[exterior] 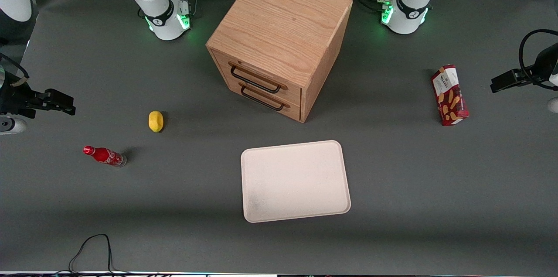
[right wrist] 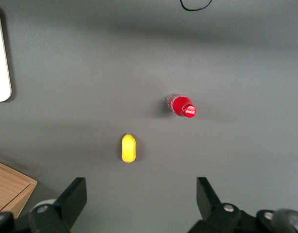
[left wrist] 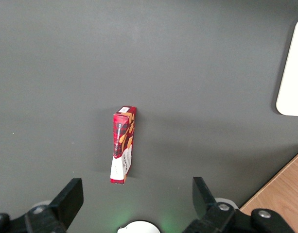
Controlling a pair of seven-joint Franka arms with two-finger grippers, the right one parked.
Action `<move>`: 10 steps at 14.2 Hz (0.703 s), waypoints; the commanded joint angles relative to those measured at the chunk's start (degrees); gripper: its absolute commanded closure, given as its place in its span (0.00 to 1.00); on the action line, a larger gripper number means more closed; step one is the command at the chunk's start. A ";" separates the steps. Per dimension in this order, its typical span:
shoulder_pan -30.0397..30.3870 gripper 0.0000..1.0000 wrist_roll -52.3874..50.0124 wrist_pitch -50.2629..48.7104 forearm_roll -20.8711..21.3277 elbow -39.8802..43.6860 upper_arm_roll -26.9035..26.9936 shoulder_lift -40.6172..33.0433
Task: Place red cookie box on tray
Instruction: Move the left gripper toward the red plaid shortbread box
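One red cookie box (left wrist: 123, 144) lying below the wide-spread gripper (left wrist: 137, 198), long axis crosswise to its opening, well apart from the tray (exterior: 295, 180).

We see the red cookie box (exterior: 450, 95) alone on bare mat toward the working arm's end, open on every side. Our gripper (left wrist: 134, 196) hangs above it, fingers spread wide. Bare mat runs from box to tray (exterior: 295, 181). The wooden drawer cabinet (exterior: 279, 41) stands beside that path, farther from the front camera than the tray.
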 commanded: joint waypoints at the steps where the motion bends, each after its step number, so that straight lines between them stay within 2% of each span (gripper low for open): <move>1: -0.73 0.00 1.97 -2.20 -0.16 2.20 -0.11 0.79; 10: -0.91 0.00 0.75 -5.10 0.11 2.03 -0.89 0.79</move>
